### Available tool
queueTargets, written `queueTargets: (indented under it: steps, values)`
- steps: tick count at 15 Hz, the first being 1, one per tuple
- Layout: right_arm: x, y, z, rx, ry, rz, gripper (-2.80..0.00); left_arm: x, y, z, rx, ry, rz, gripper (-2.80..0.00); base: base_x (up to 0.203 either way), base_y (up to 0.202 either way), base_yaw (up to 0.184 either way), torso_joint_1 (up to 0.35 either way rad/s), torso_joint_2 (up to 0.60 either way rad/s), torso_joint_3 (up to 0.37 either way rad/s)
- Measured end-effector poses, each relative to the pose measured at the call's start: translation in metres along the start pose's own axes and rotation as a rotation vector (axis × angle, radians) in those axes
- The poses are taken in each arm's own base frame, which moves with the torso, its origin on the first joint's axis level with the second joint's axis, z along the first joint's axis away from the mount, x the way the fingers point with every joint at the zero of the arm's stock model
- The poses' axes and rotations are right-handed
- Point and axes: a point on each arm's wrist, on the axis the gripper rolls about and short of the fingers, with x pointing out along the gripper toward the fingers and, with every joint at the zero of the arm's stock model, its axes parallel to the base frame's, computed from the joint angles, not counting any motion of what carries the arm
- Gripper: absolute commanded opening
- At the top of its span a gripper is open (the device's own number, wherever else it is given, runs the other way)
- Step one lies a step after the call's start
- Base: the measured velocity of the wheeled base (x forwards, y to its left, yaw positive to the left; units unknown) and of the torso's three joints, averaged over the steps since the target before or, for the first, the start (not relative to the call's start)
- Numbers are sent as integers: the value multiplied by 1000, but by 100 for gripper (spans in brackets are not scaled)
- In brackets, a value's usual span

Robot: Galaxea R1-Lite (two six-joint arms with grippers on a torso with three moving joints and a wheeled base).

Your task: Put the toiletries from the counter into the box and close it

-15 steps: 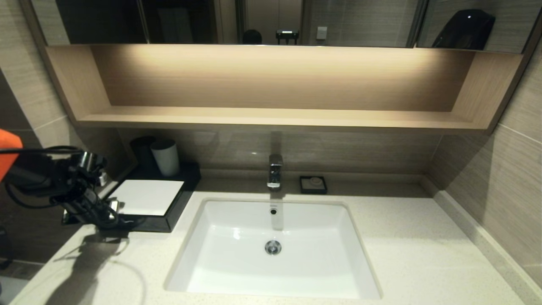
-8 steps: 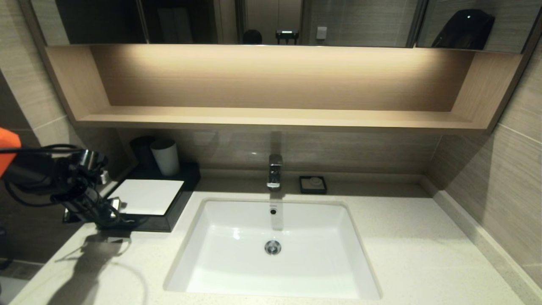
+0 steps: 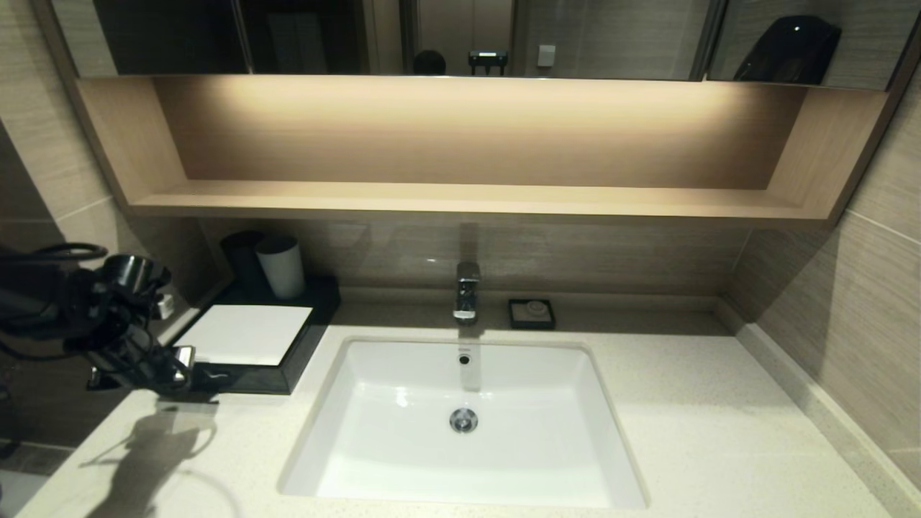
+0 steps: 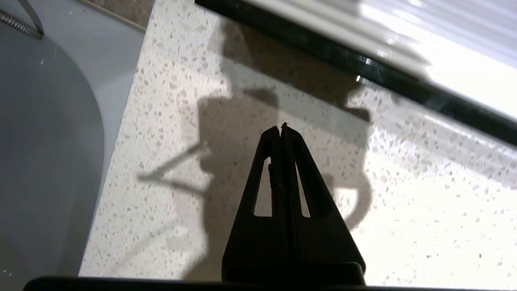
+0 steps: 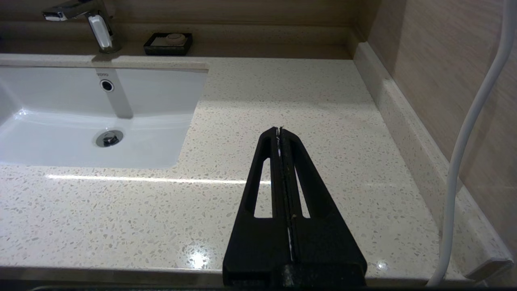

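At the left edge of the head view, the left gripper [image 3: 205, 378] hangs low over the pale cream speckled stone bench [image 3: 719, 446], just beside the near front edge of the low dark grey-black rectangular box [image 3: 288, 374] with its flat white top panel. Whether it touches that edge cannot be told. In the left wrist view the left gripper [image 4: 280, 127] has its black fingers [image 4: 299, 161] pressed together with nothing between them, tips over bare stone in the arm's shadow, the box's dark rim [image 4: 404, 87] running across the upper right of that frame. The box's drawer looks pushed in, its front flush. No slim wrapped packets show on the bench in any view.

Behind the box, in the upper left of the head view, a light grey cup [image 3: 282, 266] stands against the wall. The white rectangular sink [image 3: 403, 446] fills the middle, a chrome tap [image 3: 467, 290] at its back rim and a small black square soap dish [image 3: 532, 314] just right of the tap. Right of the sink, a broad stretch of bench runs to the raised stone kerb along the wall.

The right gripper [image 5: 279, 129], seen only in its wrist view, sits parked above that stretch, fingers pressed together and holding nothing, a white cable [image 5: 476, 133] hanging at the frame's right.
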Motion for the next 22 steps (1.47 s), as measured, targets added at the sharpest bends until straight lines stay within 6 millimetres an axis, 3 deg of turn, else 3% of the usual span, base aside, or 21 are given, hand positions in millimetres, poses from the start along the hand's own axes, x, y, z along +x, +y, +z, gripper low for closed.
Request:
queueTargets:
  steps: [4,12,22]
  values:
    - [0,0,0,0,0,0,-280,-29,4,-19,-2,-20,-3,-280,0,0,0,0,0,0]
    - [0,0,0,0,0,0,-280,-125,0,-72,30,-223,-54,-280,0,0,0,0,0,0]
    - [0,0,0,-1,0,0,-280,-189,5,-143,57,-559,-175,-280,0,0,0,0,0,0]
